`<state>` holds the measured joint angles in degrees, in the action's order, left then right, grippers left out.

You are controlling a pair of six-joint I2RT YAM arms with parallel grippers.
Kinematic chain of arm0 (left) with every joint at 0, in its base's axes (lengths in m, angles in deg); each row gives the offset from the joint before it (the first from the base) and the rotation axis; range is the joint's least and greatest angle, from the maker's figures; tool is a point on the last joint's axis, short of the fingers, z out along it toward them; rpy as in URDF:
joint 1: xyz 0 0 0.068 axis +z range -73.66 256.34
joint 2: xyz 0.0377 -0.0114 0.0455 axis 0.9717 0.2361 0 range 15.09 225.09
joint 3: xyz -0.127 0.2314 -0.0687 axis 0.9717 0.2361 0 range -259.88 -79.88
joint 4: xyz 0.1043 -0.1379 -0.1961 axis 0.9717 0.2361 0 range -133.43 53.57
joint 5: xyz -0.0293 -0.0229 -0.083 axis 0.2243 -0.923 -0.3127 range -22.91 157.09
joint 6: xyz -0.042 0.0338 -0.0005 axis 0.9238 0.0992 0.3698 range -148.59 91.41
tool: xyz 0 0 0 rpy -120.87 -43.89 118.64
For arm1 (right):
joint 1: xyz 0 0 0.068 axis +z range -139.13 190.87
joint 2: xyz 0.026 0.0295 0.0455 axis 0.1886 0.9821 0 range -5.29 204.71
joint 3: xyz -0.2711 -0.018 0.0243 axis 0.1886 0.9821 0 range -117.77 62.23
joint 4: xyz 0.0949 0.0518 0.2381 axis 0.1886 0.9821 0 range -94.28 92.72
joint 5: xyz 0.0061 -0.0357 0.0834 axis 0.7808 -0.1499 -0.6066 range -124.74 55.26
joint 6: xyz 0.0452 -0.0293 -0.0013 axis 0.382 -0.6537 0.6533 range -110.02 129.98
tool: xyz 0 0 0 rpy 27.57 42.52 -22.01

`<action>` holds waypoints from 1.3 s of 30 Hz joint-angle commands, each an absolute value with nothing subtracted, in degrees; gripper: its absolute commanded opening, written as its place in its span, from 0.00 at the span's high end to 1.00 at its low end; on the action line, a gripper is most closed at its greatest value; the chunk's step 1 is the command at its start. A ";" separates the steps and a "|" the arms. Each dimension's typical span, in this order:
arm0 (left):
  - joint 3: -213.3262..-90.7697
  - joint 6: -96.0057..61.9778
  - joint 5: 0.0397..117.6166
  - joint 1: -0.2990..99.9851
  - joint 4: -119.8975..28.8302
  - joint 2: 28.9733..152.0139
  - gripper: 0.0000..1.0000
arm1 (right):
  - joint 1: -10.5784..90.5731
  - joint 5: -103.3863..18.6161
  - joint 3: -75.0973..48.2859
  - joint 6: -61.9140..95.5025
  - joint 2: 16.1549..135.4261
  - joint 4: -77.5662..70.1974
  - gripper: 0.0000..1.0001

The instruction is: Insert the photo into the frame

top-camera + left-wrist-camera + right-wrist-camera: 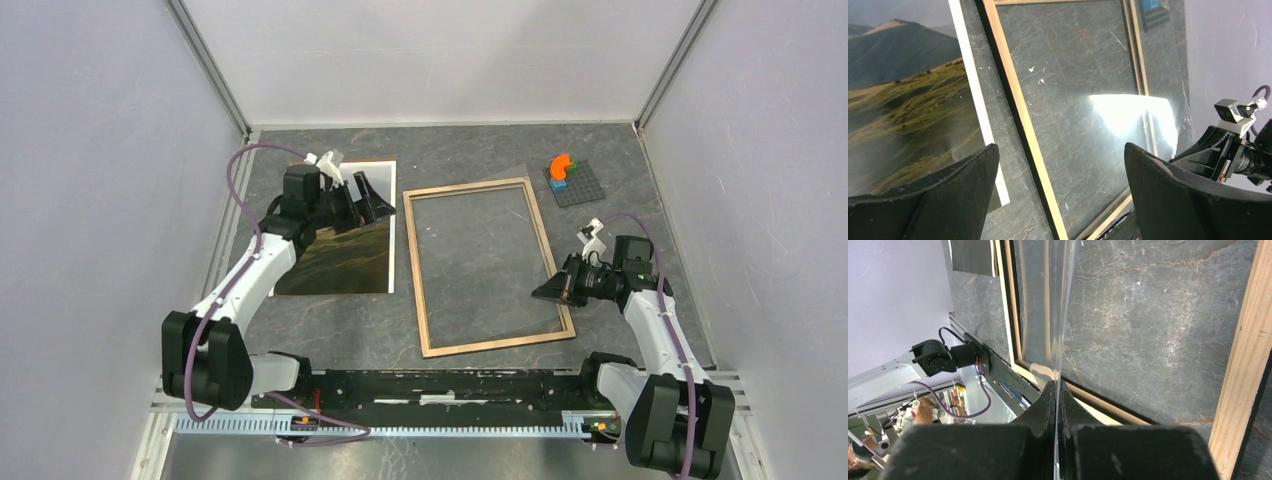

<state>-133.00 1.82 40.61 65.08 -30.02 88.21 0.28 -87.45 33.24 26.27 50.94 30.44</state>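
The photo [338,262], a mountain landscape with a white border, lies flat on the table's left side. It also fills the left of the left wrist view [903,100]. My left gripper [352,196] hovers over its far end, open and holding nothing [1060,150]. The frame [413,270], light wood face up, lies in the middle; its rails show in both wrist views [1018,110] [1243,365]. A clear pane [480,250] is tilted up over the frame [1043,305]. My right gripper [556,290] is shut on the pane's right edge [1057,385].
A small grey studded plate [578,186] with an orange piece [562,164] sits at the back right. White walls close in the table on three sides. A black rail [450,385] runs along the near edge between the arm bases.
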 commanded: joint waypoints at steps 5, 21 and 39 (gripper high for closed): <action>-129.79 9.59 43.16 61.31 -33.51 93.11 0.00 | 1.07 -85.45 34.54 32.18 49.02 27.13 1.00; -110.00 30.20 48.72 54.31 -56.31 95.31 0.00 | 2.08 -84.35 33.65 31.35 50.64 27.62 1.00; -109.15 31.60 47.86 53.08 -57.75 96.63 0.00 | 2.09 -83.59 36.27 28.51 52.38 19.11 0.59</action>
